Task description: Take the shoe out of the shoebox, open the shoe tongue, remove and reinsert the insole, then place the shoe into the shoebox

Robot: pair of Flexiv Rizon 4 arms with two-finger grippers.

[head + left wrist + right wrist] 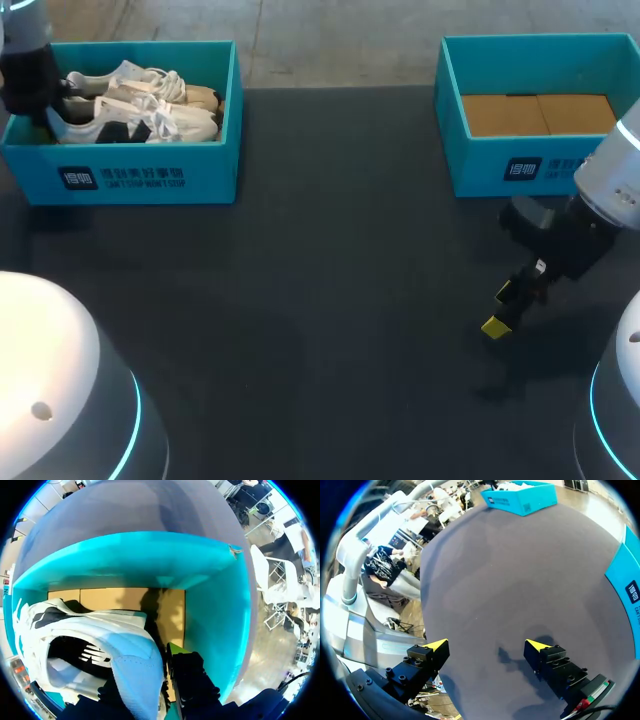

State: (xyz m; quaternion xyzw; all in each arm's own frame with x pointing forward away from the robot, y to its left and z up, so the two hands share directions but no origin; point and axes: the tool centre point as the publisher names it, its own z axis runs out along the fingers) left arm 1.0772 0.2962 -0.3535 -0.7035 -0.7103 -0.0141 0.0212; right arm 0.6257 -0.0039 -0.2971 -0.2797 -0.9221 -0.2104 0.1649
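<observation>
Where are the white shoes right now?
The white shoes are lying inside the blue shoebox at the far left corner of the table in the head view, right beside the left arm.

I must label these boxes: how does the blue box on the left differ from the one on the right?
The left box holds white shoes; the right box holds none, showing a brown floor. The left arm dips into the left box; no arm enters the right box. Both are blue and open.
</observation>
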